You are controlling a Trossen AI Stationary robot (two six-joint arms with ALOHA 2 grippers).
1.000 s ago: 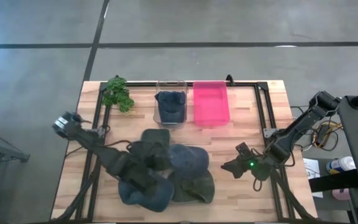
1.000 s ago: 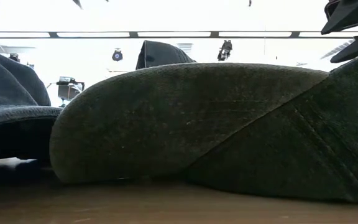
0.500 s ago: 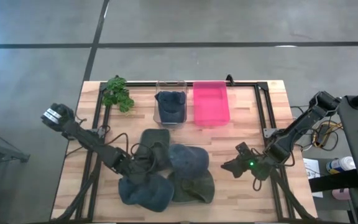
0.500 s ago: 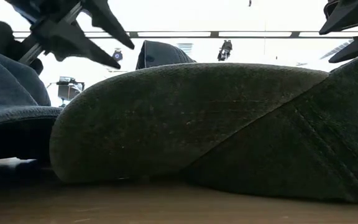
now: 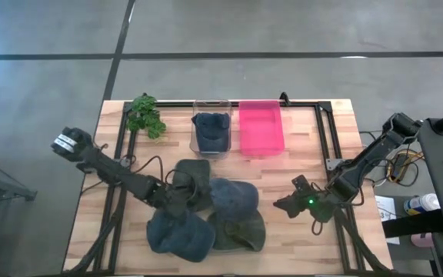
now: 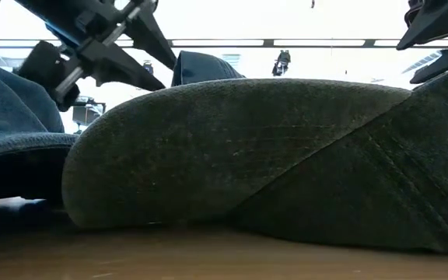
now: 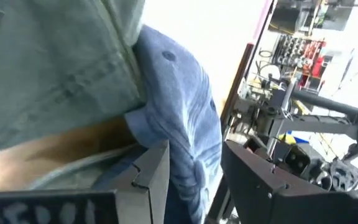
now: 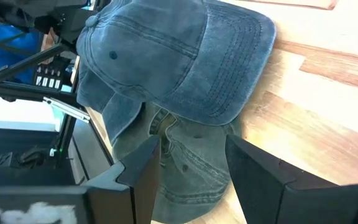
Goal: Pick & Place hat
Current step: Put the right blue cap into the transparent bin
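A: Left gripper (image 5: 177, 198), jaws part open, sits at the hat pile (image 5: 206, 211) mid-table. Advise closing on one crown only.

B: Noted. The clear bin (image 5: 211, 127) holds one blue cap (image 5: 211, 131); pink bin (image 5: 261, 127) shows nothing inside. Right gripper (image 5: 289, 201) waits open beside the pile.

Washed denim caps (image 8: 179, 56) looked soft and stitched, the table (image 5: 298, 165) showed pale planked wood, pink bin (image 5: 261, 127) glossy plastic.
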